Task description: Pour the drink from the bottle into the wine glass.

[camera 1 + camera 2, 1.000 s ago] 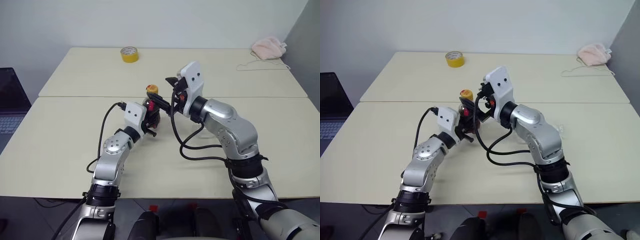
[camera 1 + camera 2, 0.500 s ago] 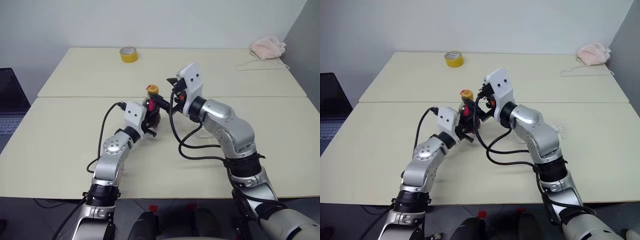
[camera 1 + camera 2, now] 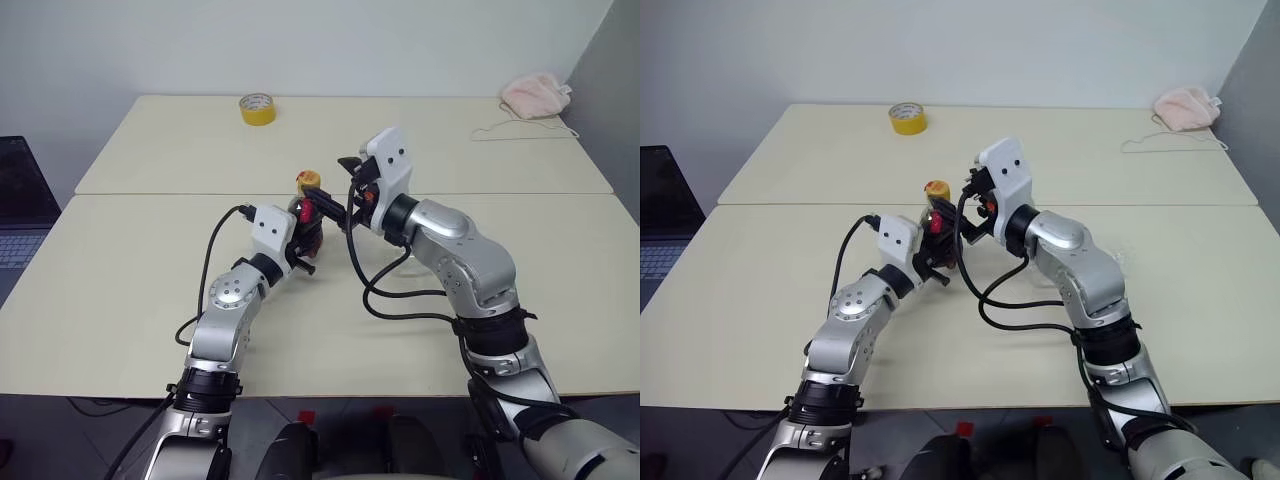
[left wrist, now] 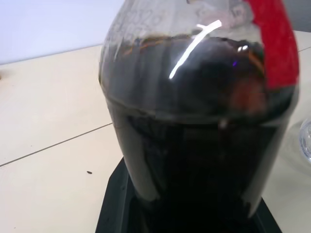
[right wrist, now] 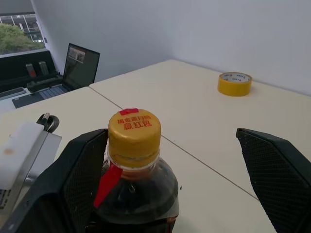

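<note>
Left gripper fingers pinching the bottle of dark drink, right gripper fingers spread either side of its yellow cap with red printed characters, yellow tape roll and pink cloth well apart on the tabletop, laptop beyond its left edge

Two tables stand pushed together edge to edge. There is one bottle, with one yellow cap and one red label strip. One roll of yellow tape lies on the far table, and one pink cloth sits at its far right corner beside one thin white cord. One laptop is at the left. Two claws are counted: the left claw and the right claw.
</note>
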Robot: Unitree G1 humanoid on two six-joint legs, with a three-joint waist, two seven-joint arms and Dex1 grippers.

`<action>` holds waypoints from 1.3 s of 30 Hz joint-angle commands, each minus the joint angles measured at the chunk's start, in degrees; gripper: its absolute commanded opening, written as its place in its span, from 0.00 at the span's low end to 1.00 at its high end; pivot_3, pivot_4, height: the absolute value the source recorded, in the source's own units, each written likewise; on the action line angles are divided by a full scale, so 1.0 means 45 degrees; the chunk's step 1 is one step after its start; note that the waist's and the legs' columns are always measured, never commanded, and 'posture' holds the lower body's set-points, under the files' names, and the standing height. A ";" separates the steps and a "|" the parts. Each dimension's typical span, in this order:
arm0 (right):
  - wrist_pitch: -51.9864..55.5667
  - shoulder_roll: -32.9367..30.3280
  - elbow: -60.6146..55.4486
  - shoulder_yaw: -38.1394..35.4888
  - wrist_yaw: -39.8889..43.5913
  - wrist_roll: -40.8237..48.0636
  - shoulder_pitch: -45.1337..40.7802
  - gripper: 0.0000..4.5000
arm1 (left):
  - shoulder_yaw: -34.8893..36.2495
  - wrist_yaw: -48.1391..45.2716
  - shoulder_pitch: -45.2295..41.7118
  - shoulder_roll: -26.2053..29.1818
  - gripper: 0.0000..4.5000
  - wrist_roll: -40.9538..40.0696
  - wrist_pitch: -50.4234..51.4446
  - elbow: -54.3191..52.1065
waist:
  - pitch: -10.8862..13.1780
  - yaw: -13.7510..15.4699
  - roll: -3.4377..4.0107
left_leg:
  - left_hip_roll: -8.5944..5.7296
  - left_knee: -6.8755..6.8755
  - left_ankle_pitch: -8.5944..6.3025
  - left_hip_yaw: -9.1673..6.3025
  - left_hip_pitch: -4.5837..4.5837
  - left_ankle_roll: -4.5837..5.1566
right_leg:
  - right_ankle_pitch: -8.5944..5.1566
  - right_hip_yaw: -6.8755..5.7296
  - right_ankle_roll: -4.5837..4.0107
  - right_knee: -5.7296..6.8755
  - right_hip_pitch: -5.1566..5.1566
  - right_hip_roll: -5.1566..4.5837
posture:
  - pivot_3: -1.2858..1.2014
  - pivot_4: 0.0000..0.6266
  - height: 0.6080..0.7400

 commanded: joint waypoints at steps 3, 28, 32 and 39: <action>0.0105 -0.0447 -0.0480 -0.0655 -0.0216 -0.0025 0.0186 1.00 | 0.0230 0.0001 -0.0261 0.0003 0.17 -0.0160 -0.0535 -0.0400 | 0.0000 0.0005 0.0000 | -0.0001 0.0001 0.0000 0.0001 0.0000 0.0000 | 0.0000 0.0000 0.0000 -0.0002 0.0002 0.0000 | 0.52 0.24 1.00; 0.2619 0.1153 -0.1219 -0.0913 -0.0694 0.2072 -0.1050 1.00 | 0.0205 -0.0029 -0.0368 0.0017 0.17 -0.0152 -0.0531 -0.0349 | 0.0000 -0.0004 0.0000 | 0.0002 0.0000 0.0000 -0.0003 0.0000 0.0000 | 0.0000 -0.0001 0.0000 0.0005 -0.0001 0.0002 | 0.52 0.24 1.00; 0.2095 0.1454 -0.0330 -0.0692 -0.0938 0.1577 -0.1409 1.00 | 0.0192 -0.0027 -0.0401 0.0003 0.17 -0.0141 -0.0550 -0.0303 | 0.0000 -0.0008 0.0001 | 0.0000 0.0000 0.0000 -0.0002 0.0000 0.0000 | 0.0000 0.0001 0.0000 0.0005 -0.0001 0.0001 | 0.52 0.24 1.00; 0.1647 0.1363 0.0259 -0.0527 -0.0873 0.1179 -0.1444 1.00 | 0.0191 -0.0016 -0.0396 -0.0002 0.17 -0.0134 -0.0551 -0.0299 | 0.0000 -0.0009 0.0001 | 0.0000 0.0000 0.0000 0.0001 -0.0001 0.0000 | 0.0000 0.0003 0.0000 0.0005 -0.0005 0.0001 | 0.52 0.24 1.00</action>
